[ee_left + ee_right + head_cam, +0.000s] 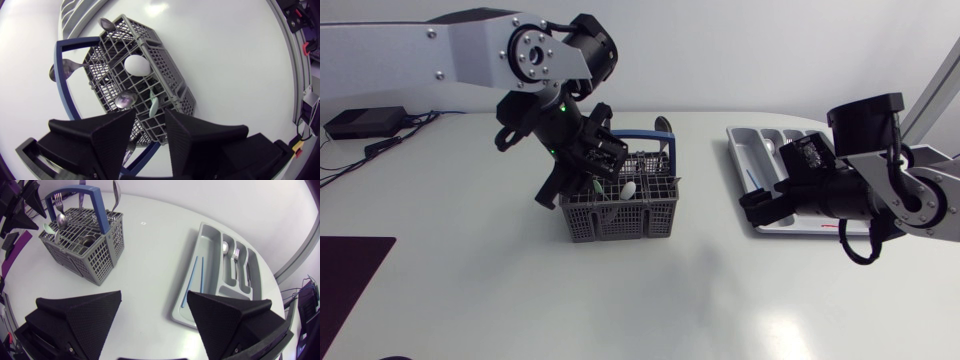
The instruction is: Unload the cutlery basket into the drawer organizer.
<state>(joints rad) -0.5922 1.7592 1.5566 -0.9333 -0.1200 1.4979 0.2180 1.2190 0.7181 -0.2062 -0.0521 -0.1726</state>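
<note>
The grey cutlery basket with a blue handle stands mid-table. It holds a white spoon, a metal spoon, a pale green utensil and more cutlery. My left gripper hangs over the basket's left side. In the left wrist view the left gripper is open, with the green utensil just ahead of the gap. The grey drawer organizer lies at the right and holds two blue sticks, a spoon and a fork. My right gripper stands open and empty at the organizer's near-left corner.
A black box with cables sits at the back left. A dark mat lies at the front left edge. A short red mark is on the organizer's front edge.
</note>
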